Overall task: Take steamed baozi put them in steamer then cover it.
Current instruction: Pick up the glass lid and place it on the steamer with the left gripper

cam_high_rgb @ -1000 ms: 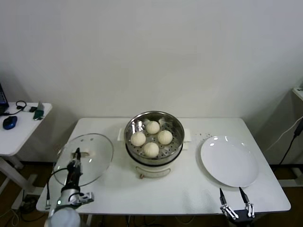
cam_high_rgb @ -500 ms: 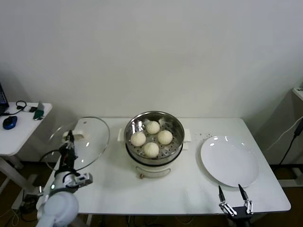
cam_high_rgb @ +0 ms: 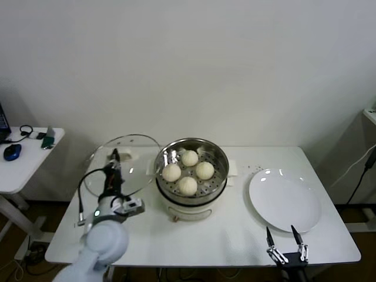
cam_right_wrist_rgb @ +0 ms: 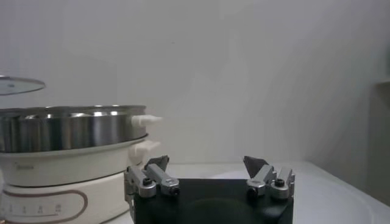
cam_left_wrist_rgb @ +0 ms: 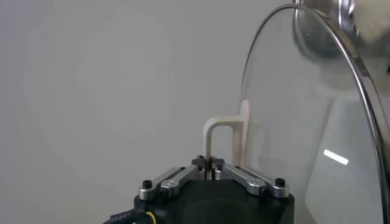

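Several cream-white steamed baozi (cam_high_rgb: pixel 188 172) lie in the shiny steel steamer (cam_high_rgb: pixel 191 148) on its white cooker base at the table's middle. My left gripper (cam_high_rgb: pixel 114 157) is shut on the pale handle (cam_left_wrist_rgb: pixel 223 143) of the glass cover (cam_high_rgb: pixel 130 165) and holds it tilted in the air just left of the steamer. In the left wrist view the cover's metal rim (cam_left_wrist_rgb: pixel 355 91) curves across. My right gripper (cam_high_rgb: pixel 282 237) is open and empty at the table's front right edge; its wrist view shows the steamer (cam_right_wrist_rgb: pixel 67 125) to one side.
A flat white plate (cam_high_rgb: pixel 284 200) lies on the table's right side. A small side table (cam_high_rgb: pixel 23 161) with a mouse and a looped black cable stands at far left. A wall rises behind the table.
My left gripper has carried the cover up and to the right, from the table's left side to beside the steamer. The right gripper has barely moved.
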